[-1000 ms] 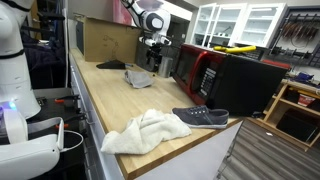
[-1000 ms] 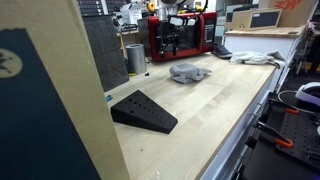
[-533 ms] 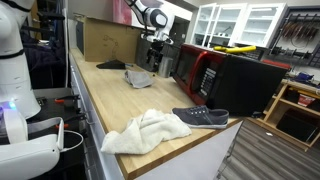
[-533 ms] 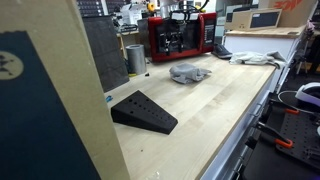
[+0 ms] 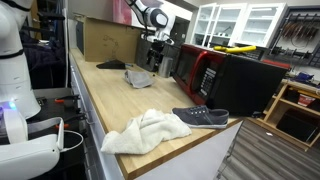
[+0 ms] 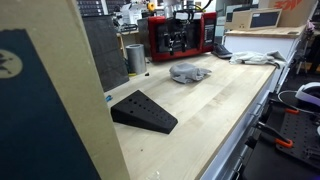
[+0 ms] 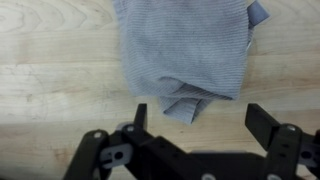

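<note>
Bent at the elbow of the arm (image 5: pixel 133 8), with the wrist (image 5: pixel 153 22) turned straight down in both exterior views. Shown in the wrist view with the pincer (image 7: pixel 200 112) spread wide, both fingers (image 7: pixel 262 120) dark, parallel, gripping nothing.

In the wrist view the cloth (image 7: pixel 185 45) lies on the table (image 7: pixel 50 90), at twelve o'clock from the gripper (image 7: pixel 200 118). In an exterior view, reckoned from that cloth, the wedge (image 5: pixel 112 65) sits at ten o'clock, the shoe (image 5: pixel 200 117) at four and the towel (image 5: pixel 147 130) at six.

Grey cloth (image 7: pixel 185 50) cropped above, claw (image 7: pixel 200 118) cropped below
</note>
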`<action>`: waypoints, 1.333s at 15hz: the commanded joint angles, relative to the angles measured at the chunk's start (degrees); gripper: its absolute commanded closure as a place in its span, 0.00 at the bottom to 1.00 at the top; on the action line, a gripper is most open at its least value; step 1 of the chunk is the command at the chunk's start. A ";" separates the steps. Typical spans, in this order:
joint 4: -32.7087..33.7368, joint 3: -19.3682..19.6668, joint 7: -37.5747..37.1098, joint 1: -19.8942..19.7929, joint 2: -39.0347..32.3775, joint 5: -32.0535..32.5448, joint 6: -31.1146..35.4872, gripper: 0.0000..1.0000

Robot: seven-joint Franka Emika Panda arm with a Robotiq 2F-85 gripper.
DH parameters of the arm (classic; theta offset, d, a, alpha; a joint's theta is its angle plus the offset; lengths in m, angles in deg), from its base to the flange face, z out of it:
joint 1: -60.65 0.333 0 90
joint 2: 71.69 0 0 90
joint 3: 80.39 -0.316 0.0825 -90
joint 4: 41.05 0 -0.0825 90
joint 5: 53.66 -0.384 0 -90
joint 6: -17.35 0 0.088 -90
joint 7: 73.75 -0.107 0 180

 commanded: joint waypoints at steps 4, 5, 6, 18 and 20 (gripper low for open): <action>-1.35 -0.23 0.69 0.16 0.86 0.84 1.97 0.00; -2.38 -0.24 0.93 0.15 1.36 0.97 3.06 0.00; -4.05 -0.16 1.29 -0.03 2.13 1.01 4.43 0.00; -22.33 -0.15 6.32 -3.27 13.02 -4.77 13.72 0.00; -23.40 0.46 6.15 -3.67 12.78 -4.27 14.60 0.00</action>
